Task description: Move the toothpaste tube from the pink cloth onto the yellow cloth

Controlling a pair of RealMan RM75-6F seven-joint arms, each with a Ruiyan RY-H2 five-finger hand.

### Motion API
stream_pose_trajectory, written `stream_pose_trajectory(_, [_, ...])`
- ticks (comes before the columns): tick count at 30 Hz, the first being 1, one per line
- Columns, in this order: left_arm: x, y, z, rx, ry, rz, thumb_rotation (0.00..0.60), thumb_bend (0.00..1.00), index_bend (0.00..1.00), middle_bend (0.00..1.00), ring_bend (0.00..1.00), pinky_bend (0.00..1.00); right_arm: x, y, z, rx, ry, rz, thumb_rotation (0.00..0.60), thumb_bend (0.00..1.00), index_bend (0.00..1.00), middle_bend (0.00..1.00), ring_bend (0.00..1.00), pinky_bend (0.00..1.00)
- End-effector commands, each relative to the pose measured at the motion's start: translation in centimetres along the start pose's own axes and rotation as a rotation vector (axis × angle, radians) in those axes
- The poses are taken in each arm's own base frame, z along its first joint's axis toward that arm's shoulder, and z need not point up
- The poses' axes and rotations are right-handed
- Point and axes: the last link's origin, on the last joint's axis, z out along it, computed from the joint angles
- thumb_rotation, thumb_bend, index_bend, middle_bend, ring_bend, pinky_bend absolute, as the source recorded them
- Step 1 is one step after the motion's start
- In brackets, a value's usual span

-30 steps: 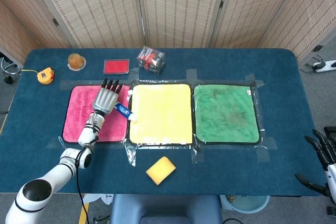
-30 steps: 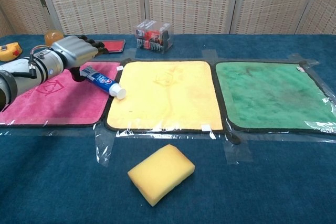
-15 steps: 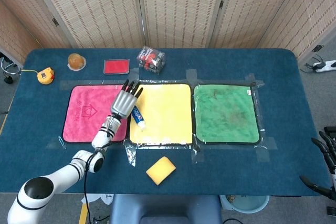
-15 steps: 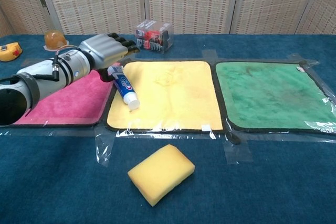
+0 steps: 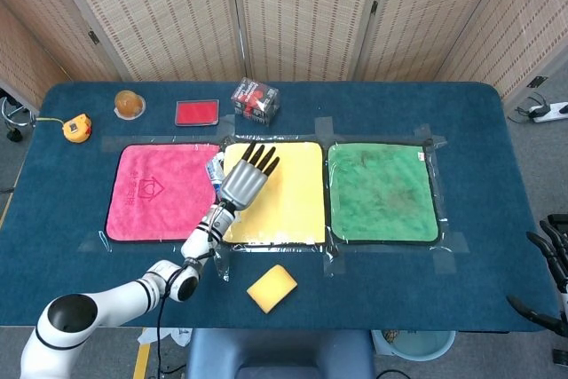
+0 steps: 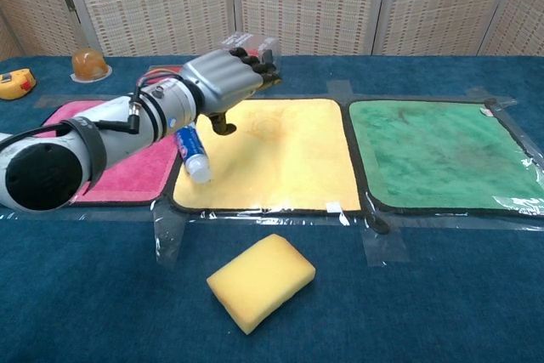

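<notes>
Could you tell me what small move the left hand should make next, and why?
Probably bring the left hand leftward and down to the toothpaste tube to nudge or regrasp it. The hand hovers over the yellow cloth holding nothing, while the tube lies under its wrist at that cloth's left edge, seemingly partly over the border beside the pink cloth.

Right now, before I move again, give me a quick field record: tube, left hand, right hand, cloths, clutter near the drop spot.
toothpaste tube: lying at yellow cloth's left edge, cap toward the camera, mostly hidden in head view
left hand: above yellow cloth, fingers apart, holding nothing
right hand: at table's far right edge, state unclear
yellow cloth: middle, taped down
pink cloth: left of it, bare
yellow sponge: on table in front of yellow cloth
</notes>
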Motion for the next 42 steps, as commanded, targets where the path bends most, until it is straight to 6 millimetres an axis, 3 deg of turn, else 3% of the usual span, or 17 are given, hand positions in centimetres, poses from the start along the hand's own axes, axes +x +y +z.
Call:
stream_pose_trajectory(1, [0.8,0.1,0.0,0.004,0.019,-0.007,0.6,0.37,0.0,0.03,0.0,0.0,0.0,0.1,0.0,0.001,0.0,0.001,0.6,0.15,0.1,0.06,0.08,0.0])
stream_pose_trajectory(9, [0.3,-3.7,-1.6,0.083,0.012,-0.047,0.6,0.37,0.0,0.03,0.0,0.0,-0.1,0.2,0.1,0.008,-0.002,0.008,0.6,0.15,0.1,0.06,0.08,0.0])
stream_pose_trajectory(13, [-1.3,-6.3,-2.7,0.134,-0.03,-0.031,0.6,0.37,0.0,0.02,0.0,0.0,-0.3,0.1,0.3,0.015,-0.008,0.013,0.6,0.15,0.1,0.06,0.08,0.0])
stream_pose_trajectory(19, [-3.9,-8.2,-3.6,0.175,-0.109,-0.005,0.6,0.37,0.0,0.02,0.0,0.0,-0.4,0.0,0.4,0.02,-0.009,0.015,0.6,0.15,0.1,0.06,0.08,0.0])
stream_pose_trajectory(28, [-5.8,-8.1,-3.2,0.191,-0.166,0.032,0.6,0.37,0.0,0.02,0.0,0.0,-0.3,0.1,0.1,0.012,-0.004,0.009,0.6,0.15,0.1,0.06,0.08,0.0])
stream_pose_trajectory(42, [-5.5,-5.1,-2.1,0.128,-0.153,0.044,0.6,0.37,0.0,0.03,0.0,0.0,-0.1,0.2,-0.2,0.0,0.001,0.007,0.6,0.15,0.1,0.06,0.08,0.0])
